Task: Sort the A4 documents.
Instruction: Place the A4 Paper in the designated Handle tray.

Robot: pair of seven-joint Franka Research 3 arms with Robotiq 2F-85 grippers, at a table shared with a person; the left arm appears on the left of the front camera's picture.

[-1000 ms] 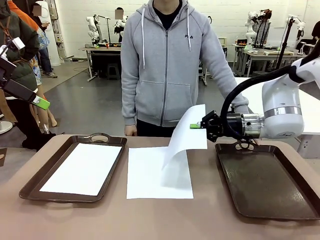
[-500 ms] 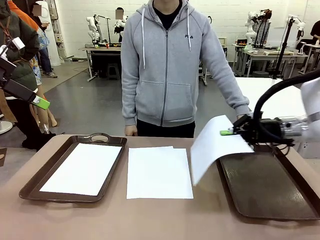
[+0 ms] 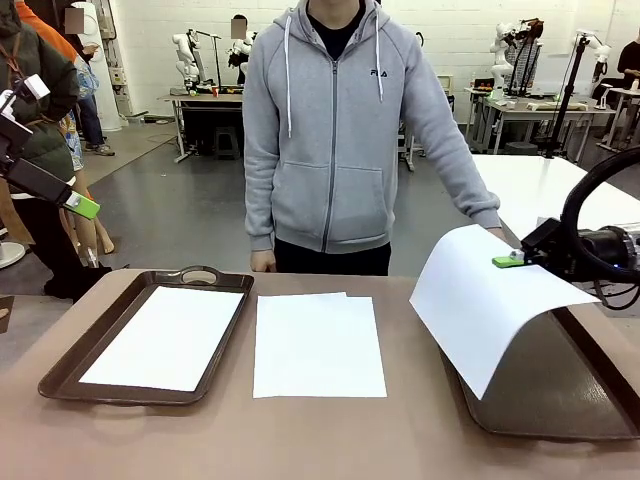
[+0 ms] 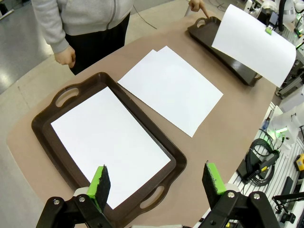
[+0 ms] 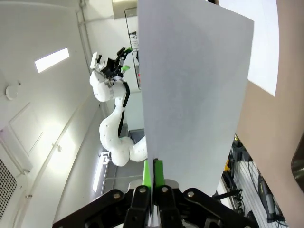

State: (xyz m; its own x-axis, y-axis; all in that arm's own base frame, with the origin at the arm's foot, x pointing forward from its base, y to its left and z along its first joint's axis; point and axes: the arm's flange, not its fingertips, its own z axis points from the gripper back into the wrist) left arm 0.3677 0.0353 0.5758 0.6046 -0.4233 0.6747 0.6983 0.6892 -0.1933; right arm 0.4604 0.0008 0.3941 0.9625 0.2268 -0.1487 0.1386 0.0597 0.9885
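Since a second ago the right gripper (image 3: 512, 262) has carried its sheet (image 3: 490, 300) rightward off the middle pile, and the paper now droops in a curve over the near-left part of the right tray (image 3: 580, 400). Its green-padded fingers (image 5: 157, 173) are pressed together on the sheet's top edge. The left gripper (image 4: 156, 176) hangs with its fingers spread wide apart above the left tray (image 4: 47, 142), which holds one white sheet (image 4: 107, 142) lying flat. Between the trays a small pile of sheets (image 3: 318, 345) lies on the table, the under one peeking out at the far edge. All the paper looks blank. Readable writing: a small chest logo (image 3: 377, 72) on the person's grey zip hoodie (image 3: 320, 150), which looks like FILA. The tabletop (image 3: 300, 440) is matt brown; beyond it are a grey floor, white walls and other workbenches
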